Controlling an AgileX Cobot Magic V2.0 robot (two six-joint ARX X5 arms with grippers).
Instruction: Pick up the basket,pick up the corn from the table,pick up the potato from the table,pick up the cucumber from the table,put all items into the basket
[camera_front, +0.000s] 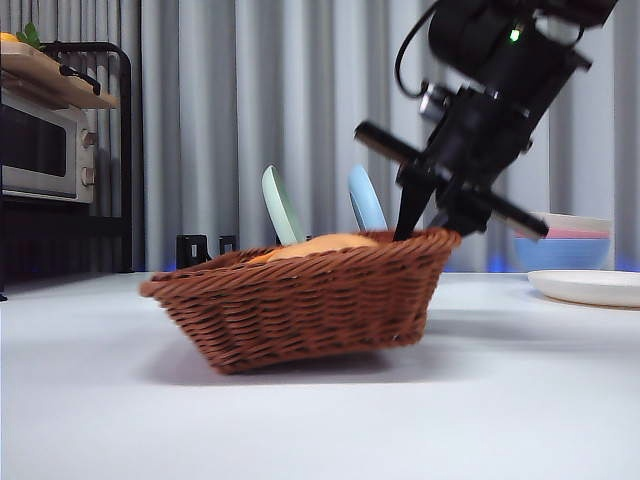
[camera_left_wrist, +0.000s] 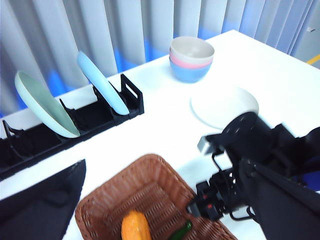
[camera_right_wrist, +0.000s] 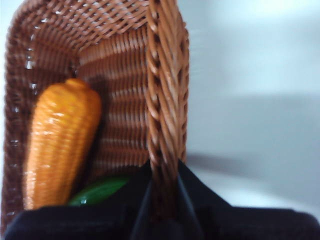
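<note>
The reddish-brown wicker basket (camera_front: 300, 300) sits on the white table (camera_front: 320, 420) with its right side tilted up. My right gripper (camera_front: 425, 225) is shut on the basket's right rim, one jaw inside and one outside, as the right wrist view (camera_right_wrist: 162, 185) shows. The orange corn (camera_right_wrist: 60, 140) lies inside the basket (camera_right_wrist: 165, 75), with the dark green cucumber (camera_right_wrist: 100, 192) beside it. The left wrist view looks down on the basket (camera_left_wrist: 145, 185), corn (camera_left_wrist: 135, 227), cucumber (camera_left_wrist: 180, 231) and right gripper (camera_left_wrist: 205, 205). The potato shows above the basket's rim in the front view. My left gripper is high above the table.
A black dish rack (camera_left_wrist: 100, 112) behind the basket holds a green plate (camera_left_wrist: 45, 105) and a blue plate (camera_left_wrist: 102, 82). Stacked pastel bowls (camera_front: 565, 240) and a white plate (camera_front: 590, 287) stand at the right. A microwave (camera_front: 40, 145) stands far left.
</note>
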